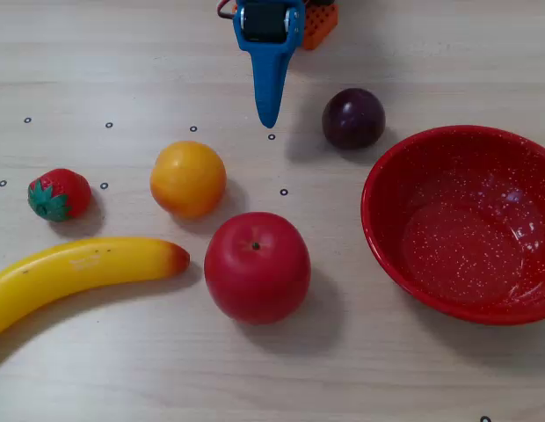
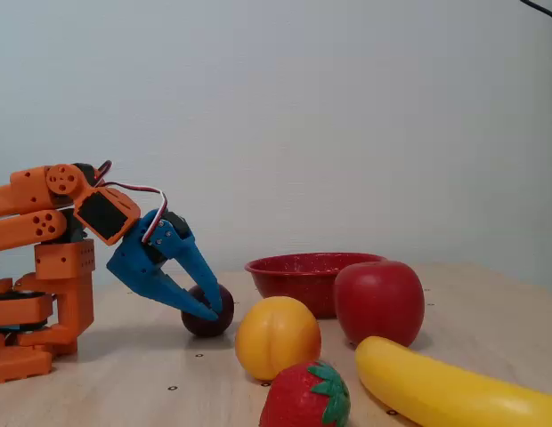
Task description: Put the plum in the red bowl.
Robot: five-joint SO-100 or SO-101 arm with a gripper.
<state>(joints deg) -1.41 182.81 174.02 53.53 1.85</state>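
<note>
**End effector low beside the plum**

My end effector (image 2: 205,309) hung low over the tabletop (image 1: 387,369), its blue fingers (image 1: 270,83) slightly parted and holding nothing. From the side, the tips overlapped the plum (image 2: 211,320), but I could not tell whether they touched it. From above, the tip sat apart from the plum (image 1: 353,118), to its left. The plum rested on the tabletop just beside the upper-left rim of the red bowl (image 1: 391,255), which held nothing. In that overhead picture the orange ball (image 1: 187,178), the red apple (image 1: 257,266), the strawberry (image 1: 58,194) and the banana (image 1: 75,271) lay further left, well apart from the bowl.
</note>
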